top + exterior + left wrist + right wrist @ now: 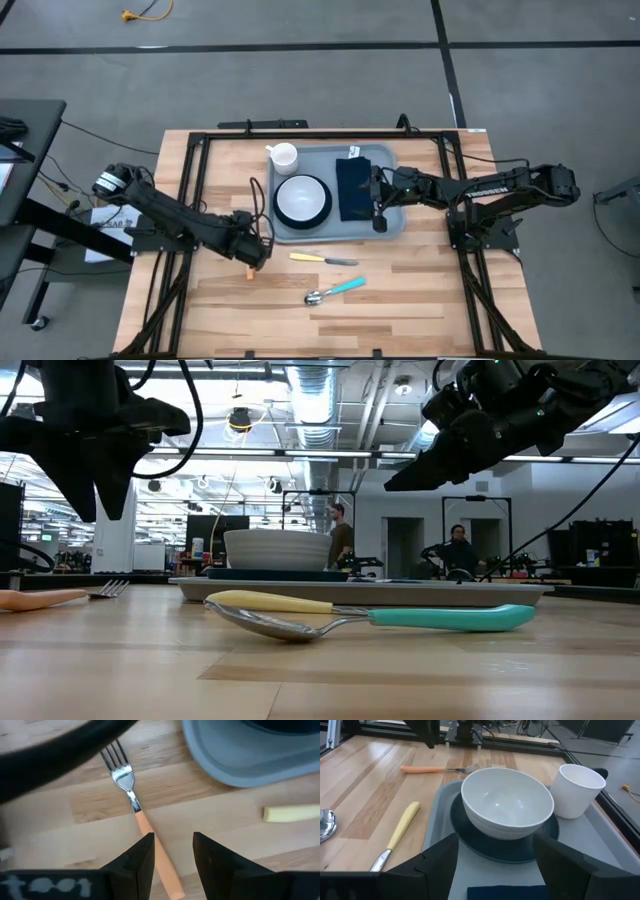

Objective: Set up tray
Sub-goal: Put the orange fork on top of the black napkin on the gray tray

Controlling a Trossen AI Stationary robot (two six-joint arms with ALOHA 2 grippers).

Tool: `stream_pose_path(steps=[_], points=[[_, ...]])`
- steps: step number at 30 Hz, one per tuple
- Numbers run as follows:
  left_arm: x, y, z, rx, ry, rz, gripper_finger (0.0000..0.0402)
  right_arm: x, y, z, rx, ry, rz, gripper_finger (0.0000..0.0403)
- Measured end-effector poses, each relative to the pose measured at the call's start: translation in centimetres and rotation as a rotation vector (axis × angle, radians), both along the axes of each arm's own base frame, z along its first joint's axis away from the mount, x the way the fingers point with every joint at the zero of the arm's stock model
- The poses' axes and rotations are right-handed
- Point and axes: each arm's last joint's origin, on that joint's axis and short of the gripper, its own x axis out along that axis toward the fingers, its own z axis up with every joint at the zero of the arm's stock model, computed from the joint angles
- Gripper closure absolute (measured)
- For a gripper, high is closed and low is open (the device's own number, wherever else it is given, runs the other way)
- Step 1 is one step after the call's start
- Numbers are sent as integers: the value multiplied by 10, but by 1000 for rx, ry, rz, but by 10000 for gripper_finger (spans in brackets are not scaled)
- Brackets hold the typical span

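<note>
The grey-blue tray lies at the table's far middle. On it stand a white cup, a white bowl on a dark plate, and a dark napkin. A fork with an orange handle lies flat on the wood left of the tray. My left gripper hangs open above the handle, pointing down, one finger on either side and clear of it. My right gripper is open and hovers over the tray's right part, above the napkin and facing the bowl.
A knife with a yellow handle and a spoon with a teal handle lie on the wood nearer than the tray. A black frame runs round the table top. People stand in the room far behind.
</note>
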Motion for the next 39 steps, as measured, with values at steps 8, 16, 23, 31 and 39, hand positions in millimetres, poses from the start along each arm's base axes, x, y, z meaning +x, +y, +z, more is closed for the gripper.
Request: stream_pose_path(steps=[8,16,23,31,39], points=[[-3,3,0,-24,57,-20,240,0,0,0,0,1,0,154],[-2,3,0,-13,67,-94,232,-1,0,-2,3,21,0,154],[-8,5,-14,-26,76,14,232,-1,0,-3,5,31,0,154],[-20,9,-49,-51,58,91,232,-2,0,-4,8,49,0,154],[-24,11,-60,-50,47,114,232,-2,0,-5,9,52,-1,154]])
